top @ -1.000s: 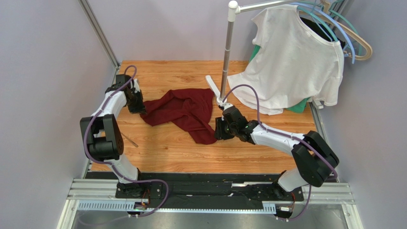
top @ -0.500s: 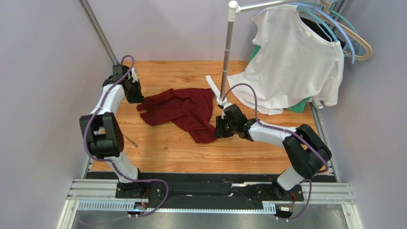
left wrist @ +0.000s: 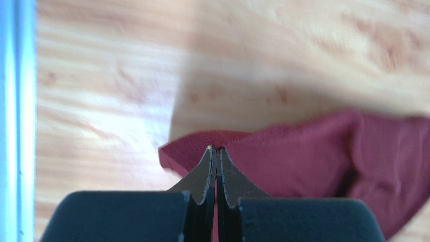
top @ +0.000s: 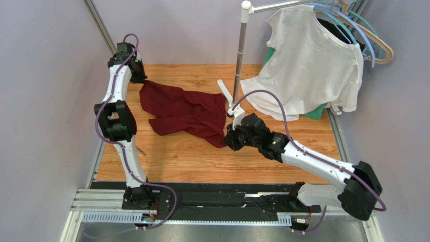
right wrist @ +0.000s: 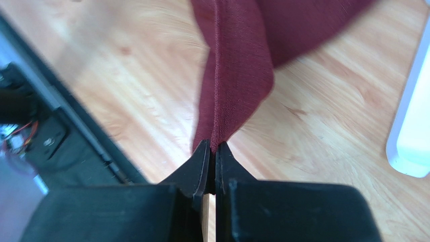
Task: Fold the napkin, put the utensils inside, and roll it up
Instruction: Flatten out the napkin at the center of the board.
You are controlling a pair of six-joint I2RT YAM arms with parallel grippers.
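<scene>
Left gripper (left wrist: 216,150): jaws pressed together on maroon napkin (left wrist: 308,157) corner; wooden table (left wrist: 101,75) below, blurred.

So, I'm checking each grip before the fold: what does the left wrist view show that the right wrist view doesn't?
Only the left wrist view: the left gripper shut on a corner of the dark maroon-red cloth napkin, and a pale blue strip along the frame's left edge. Only the right wrist view: the right gripper shut on a stitched napkin edge, a white plastic foot at right, a black metal rail at left. Both: the napkin above the light wooden tabletop.
</scene>
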